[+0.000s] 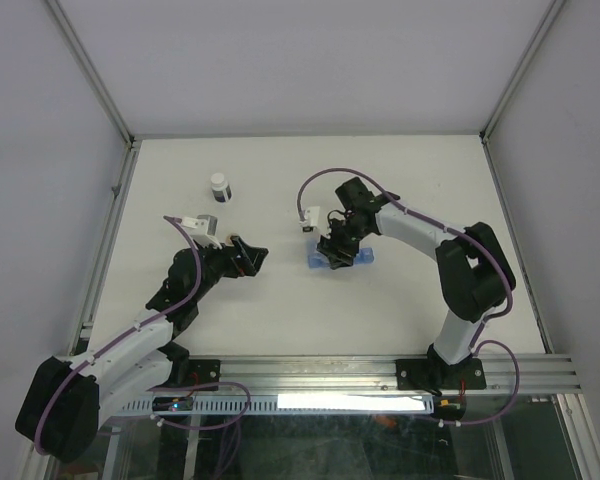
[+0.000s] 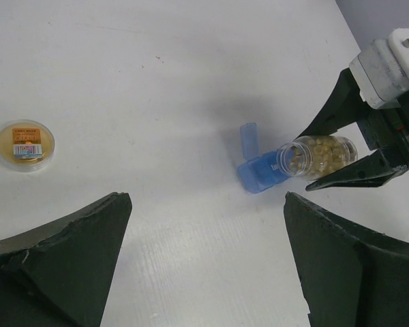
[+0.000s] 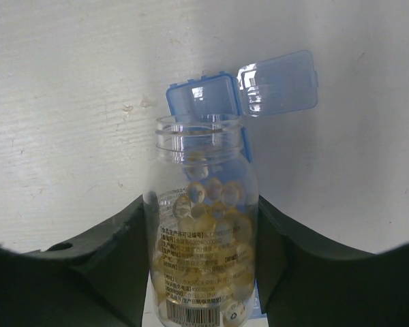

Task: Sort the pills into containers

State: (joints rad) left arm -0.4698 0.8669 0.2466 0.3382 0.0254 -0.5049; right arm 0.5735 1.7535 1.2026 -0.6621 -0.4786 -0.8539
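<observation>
Your right gripper (image 3: 204,235) is clamped on the uncapped bottle (image 3: 203,286) of pills (image 3: 215,218). The open organiser strip (image 3: 199,95) lies just beyond the bottle's mouth, along its long axis. The left gripper (image 2: 206,197) hangs wide open, farther off.

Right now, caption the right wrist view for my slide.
Right end effector holds an uncapped clear bottle of amber pills, mouth at the open blue organiser.

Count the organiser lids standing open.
1. One lid is flipped open on the organiser, just beyond the mouth of the bottle; the bottle and right gripper hide the rest, so others may be open.
</observation>
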